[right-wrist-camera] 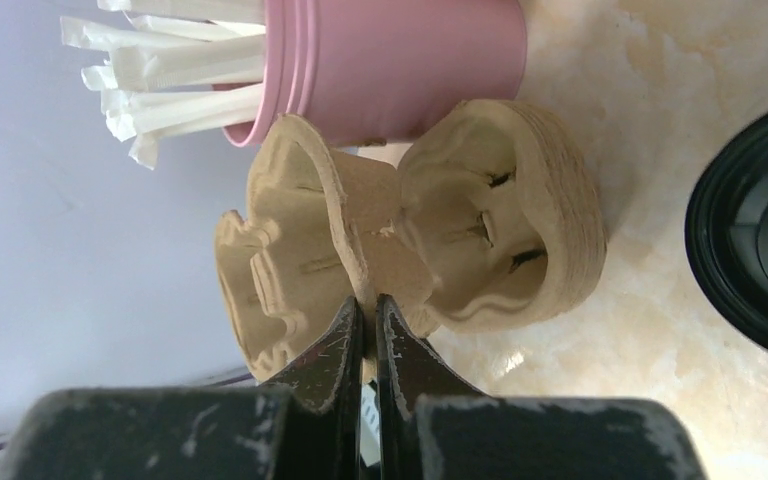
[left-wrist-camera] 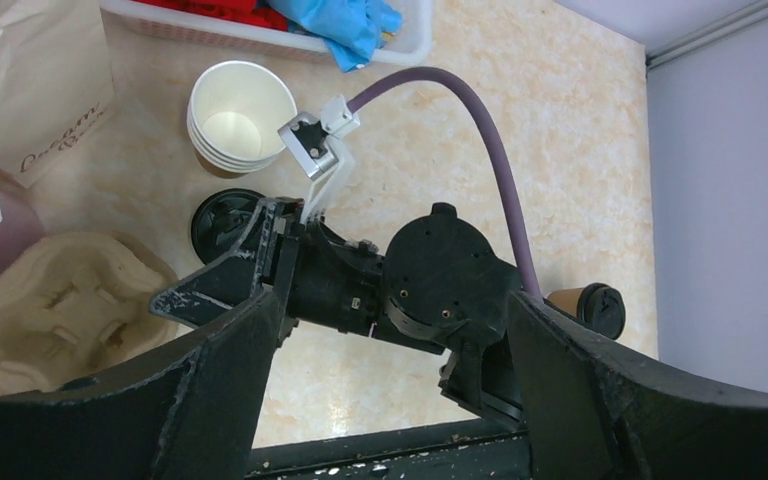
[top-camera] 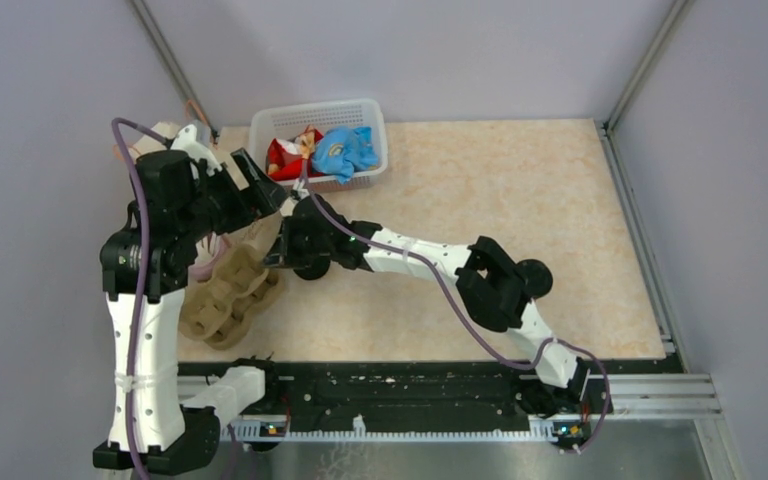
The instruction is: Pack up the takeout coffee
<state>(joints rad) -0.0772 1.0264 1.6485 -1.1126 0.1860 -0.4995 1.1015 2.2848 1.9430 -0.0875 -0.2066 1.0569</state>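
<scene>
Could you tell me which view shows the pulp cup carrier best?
Right wrist: the pulp cup carrier fills it, pinched by the right gripper. Top external shows it partly under the arms; left wrist, only a part.

table | beige | on it: basket, pulp carrier, cup stack, lid, takeout coffee

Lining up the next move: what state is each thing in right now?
cup carrier: empty, its ridge pinched
right gripper: jaws shut on the cup carrier
left gripper: jaws open, empty
takeout coffee: lid on, on the table, outside the cup carrier
cup stack: nested, lidless
loose lid: flat on the table
</scene>
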